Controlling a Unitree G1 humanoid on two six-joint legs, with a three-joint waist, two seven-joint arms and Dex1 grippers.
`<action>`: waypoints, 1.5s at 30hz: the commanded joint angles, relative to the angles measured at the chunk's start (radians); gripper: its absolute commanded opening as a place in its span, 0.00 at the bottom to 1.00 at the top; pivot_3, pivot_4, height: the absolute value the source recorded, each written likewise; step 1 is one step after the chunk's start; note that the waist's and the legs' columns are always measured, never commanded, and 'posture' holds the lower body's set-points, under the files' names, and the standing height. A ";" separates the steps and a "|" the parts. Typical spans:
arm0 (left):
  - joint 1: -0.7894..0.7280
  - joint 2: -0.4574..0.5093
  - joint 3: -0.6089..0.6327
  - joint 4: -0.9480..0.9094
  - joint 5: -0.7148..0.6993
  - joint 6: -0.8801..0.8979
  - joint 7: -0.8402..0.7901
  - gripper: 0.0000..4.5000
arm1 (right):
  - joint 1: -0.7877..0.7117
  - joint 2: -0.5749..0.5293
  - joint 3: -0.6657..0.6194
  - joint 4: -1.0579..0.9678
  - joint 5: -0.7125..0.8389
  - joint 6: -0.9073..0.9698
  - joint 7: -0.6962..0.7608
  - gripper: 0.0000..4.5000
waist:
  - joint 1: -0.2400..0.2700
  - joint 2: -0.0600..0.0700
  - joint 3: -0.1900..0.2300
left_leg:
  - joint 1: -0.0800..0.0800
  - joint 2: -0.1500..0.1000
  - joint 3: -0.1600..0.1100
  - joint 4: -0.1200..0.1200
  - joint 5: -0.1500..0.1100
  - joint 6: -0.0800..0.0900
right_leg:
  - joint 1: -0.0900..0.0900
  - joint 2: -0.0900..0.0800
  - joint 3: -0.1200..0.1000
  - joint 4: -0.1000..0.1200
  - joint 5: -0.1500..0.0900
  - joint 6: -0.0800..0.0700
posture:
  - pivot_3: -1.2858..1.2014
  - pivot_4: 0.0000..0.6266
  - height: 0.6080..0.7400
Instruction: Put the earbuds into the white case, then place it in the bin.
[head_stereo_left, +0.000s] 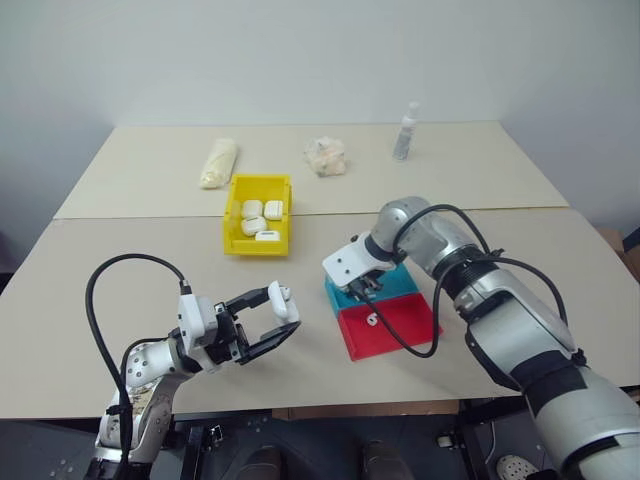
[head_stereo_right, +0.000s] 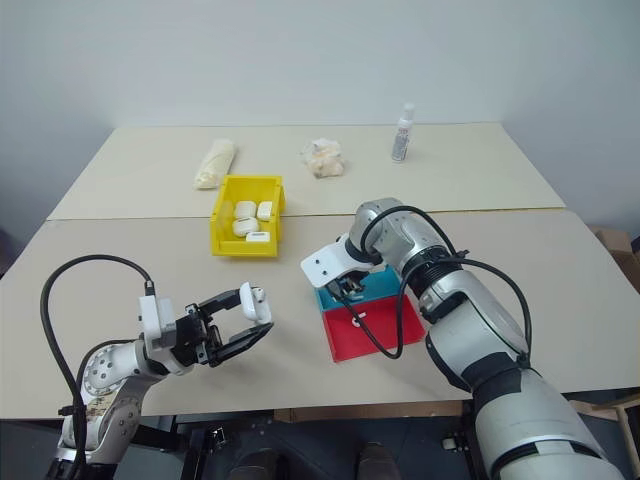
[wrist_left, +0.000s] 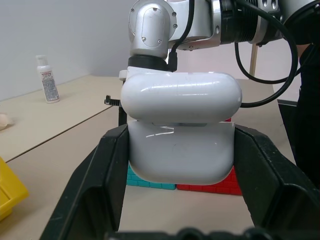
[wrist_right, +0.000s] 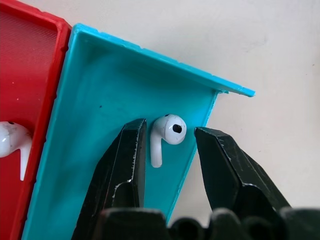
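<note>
My left gripper (head_stereo_left: 286, 313) is shut on the white case (head_stereo_left: 283, 298) and holds it above the table's near left. The left wrist view shows the case (wrist_left: 180, 155) clamped between both black fingers, its lid open. My right gripper (head_stereo_left: 362, 287) points down into the blue half of a small tray (head_stereo_left: 400, 282). In the right wrist view its fingers (wrist_right: 127, 150) stand open on either side of one earbud (wrist_right: 169, 131) lying in the blue corner, with narrow gaps. A second earbud (head_stereo_left: 371, 320) lies in the red half. The yellow bin (head_stereo_left: 230, 222) stands behind.
Several white cases lie inside the bin. At the back of the table are a small spray bottle (head_stereo_left: 405, 132), a crumpled paper wad (head_stereo_left: 325, 155) and a cream wrapped roll (head_stereo_left: 218, 162). Black cables loop off both arms.
</note>
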 joint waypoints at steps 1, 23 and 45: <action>-0.006 0.007 0.006 -0.027 -0.006 -0.013 0.005 0.62 | -0.025 -0.001 -0.016 0.005 -0.011 -0.024 -0.002 0.42 | 0.000 0.000 0.000 | 0.000 0.000 0.000 0.000 0.000 0.000 | 0.000 0.000 0.000 0.000 0.000 0.000 | 0.52 0.24 1.00; -0.025 0.013 0.009 -0.022 -0.018 -0.007 0.000 0.62 | -0.014 -0.018 -0.054 -0.042 0.011 0.028 0.003 0.23 | 0.000 0.000 0.000 | 0.000 0.000 0.000 0.000 0.000 0.000 | 0.000 0.000 0.000 0.000 0.000 0.000 | 0.52 0.24 1.00; -0.285 -0.192 -0.093 0.003 -0.099 0.047 0.053 0.62 | 0.394 -0.211 -0.922 -1.413 0.687 1.388 -0.236 0.23 | 0.029 0.000 0.000 | -0.002 0.000 0.000 0.003 -0.002 0.003 | 0.001 0.000 0.000 0.000 0.000 0.000 | 0.52 0.24 1.00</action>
